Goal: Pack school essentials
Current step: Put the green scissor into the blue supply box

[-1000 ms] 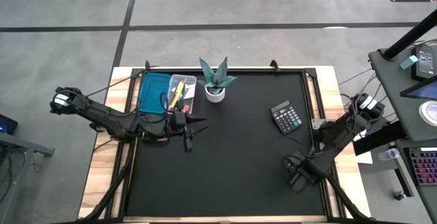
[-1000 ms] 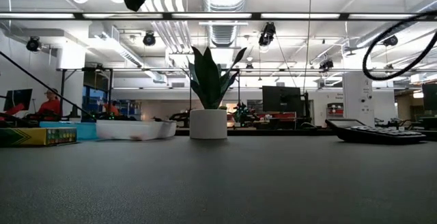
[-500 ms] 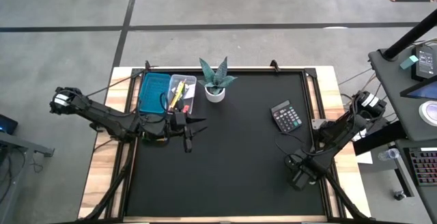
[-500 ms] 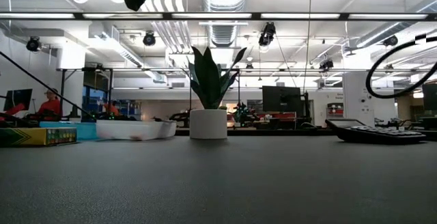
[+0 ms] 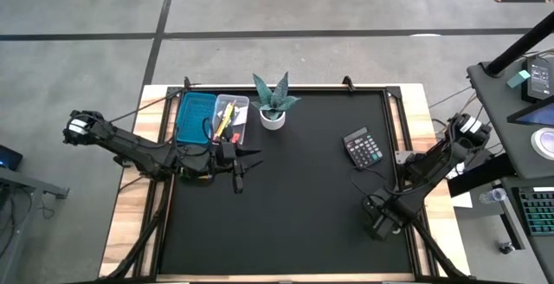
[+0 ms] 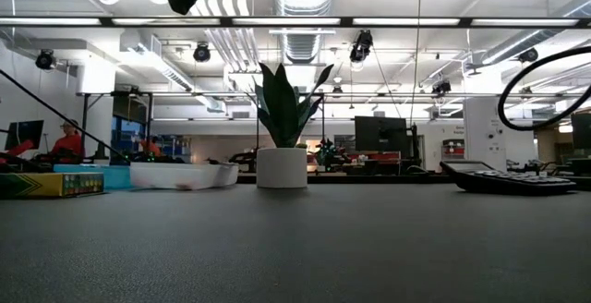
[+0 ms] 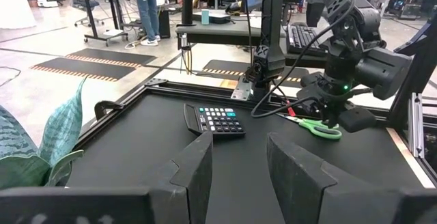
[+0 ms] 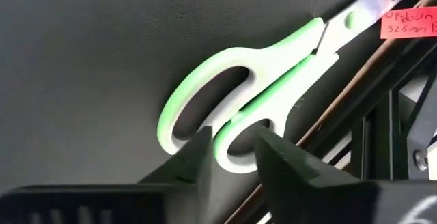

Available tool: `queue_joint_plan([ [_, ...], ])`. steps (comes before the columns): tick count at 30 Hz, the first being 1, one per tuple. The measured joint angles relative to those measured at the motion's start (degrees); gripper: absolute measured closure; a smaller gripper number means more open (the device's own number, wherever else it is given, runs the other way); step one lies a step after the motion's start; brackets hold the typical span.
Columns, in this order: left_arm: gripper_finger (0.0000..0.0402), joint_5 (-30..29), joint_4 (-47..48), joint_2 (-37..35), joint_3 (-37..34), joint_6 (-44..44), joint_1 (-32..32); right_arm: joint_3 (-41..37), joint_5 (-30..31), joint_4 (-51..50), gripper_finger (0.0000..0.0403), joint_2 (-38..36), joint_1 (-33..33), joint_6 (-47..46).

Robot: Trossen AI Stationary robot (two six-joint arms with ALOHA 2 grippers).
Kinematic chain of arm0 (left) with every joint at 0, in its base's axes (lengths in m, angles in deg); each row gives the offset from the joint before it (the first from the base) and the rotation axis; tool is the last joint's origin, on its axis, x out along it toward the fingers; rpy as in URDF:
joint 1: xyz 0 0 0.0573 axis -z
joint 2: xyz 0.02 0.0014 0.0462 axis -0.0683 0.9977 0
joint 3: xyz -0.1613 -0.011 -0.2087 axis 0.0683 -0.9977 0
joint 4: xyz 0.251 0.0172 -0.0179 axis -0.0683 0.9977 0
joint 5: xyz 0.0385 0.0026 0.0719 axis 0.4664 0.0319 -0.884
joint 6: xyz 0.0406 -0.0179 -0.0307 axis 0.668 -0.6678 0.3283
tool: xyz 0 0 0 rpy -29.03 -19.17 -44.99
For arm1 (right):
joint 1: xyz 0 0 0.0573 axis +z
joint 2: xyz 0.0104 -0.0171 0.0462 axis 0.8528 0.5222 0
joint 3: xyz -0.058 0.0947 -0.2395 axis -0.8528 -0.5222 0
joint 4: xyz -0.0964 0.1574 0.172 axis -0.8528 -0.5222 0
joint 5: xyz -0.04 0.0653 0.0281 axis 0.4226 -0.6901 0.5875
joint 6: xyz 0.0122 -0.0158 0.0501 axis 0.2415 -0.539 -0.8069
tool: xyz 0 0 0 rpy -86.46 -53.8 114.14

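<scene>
Green-handled scissors lie flat on the black mat near the table's front right; they also show in the left wrist view. My right gripper points down over their handles, fingers slightly apart; it also shows in the high view. My left gripper is open and empty above the mat, just in front of a clear box of pens and a teal tray. A crayon box lies at the left. My right gripper comes at the scissors from above, pointing down. Its two fingers stand on either side of the place where the two handle loops meet. I cannot tell whether they touch it. The scissors lie flat on the mat.
A spiky plant in a white pot stands at the far middle. A calculator lies right of centre. The table's metal frame runs close beside the scissors. The mat's middle is bare.
My right arm has swung a little toward the table's right edge, and its cable loop has moved with it. Its gripper stays over the scissors.
</scene>
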Motion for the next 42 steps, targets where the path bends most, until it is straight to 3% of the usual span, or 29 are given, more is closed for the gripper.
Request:
queue_joint_plan([
  [7, 0.0281, 0.0, 0.2, 0.0, 0.0, 0.0, 0.0, 0.0, 0.0, 0.3, 0.0236, 1.9, 1.3, -1.8],
  [20, 0.0281, 0.0, 0.2, 0.0, 0.0, 0.0, 0.0, 0.0, 0.9, 5.7, 0.0237, 7.8, 2.0, -1.3],
  [25, 0.0281, 0.0, 0.2, 0.0, 0.0, 0.0, 0.0, 0.0, 3.1, 6.5, 0.0266, 8.5, 1.9, 2.3],
  [31, 0.0281, 0.0, 0.2, 0.0, 0.0, 0.0, 0.0, 0.0, 4.2, 7.0, 0.0352, 7.8, 1.9, 4.1],
  [37, 0.0281, 0.0, 0.0, 0.0, 0.0, -0.1, 0.4, -0.1, 5.6, 6.7, 0.0356, 5.0, 1.9, 9.0],
  [42, 0.0281, 0.2, -0.2, 0.5, 0.0, -0.1, 2.4, -0.2, 13.5, 9.6, 0.0356, 0.2, 1.9, 17.2],
])
